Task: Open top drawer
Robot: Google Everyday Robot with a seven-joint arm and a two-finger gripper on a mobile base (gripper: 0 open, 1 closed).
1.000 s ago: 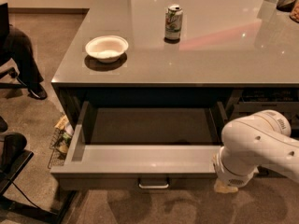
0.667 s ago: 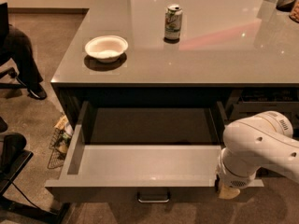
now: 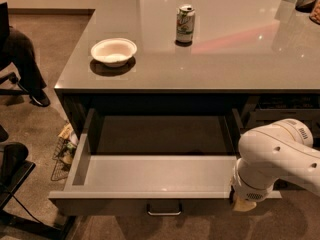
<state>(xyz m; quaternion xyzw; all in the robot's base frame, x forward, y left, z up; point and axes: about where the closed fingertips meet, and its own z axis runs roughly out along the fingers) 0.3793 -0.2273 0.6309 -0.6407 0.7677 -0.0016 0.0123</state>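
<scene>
Top drawer point(image 3: 150, 176): pulled well out from under the grey counter point(image 3: 235, 64), pale smooth interior on show, metal pull handle point(image 3: 164, 210) centred on the front panel. White arm point(image 3: 277, 156) low at the right. Gripper point(image 3: 244, 205) down at the right end of the drawer front, tucked behind the wrist; impossible to tell how wide or narrow. Up on the counter: white bowl point(image 3: 114, 51) near the left edge, drink can point(image 3: 185, 24) upright further back, well apart. Wire basket point(image 3: 62, 151) on the floor beside the drawer's left wall.
</scene>
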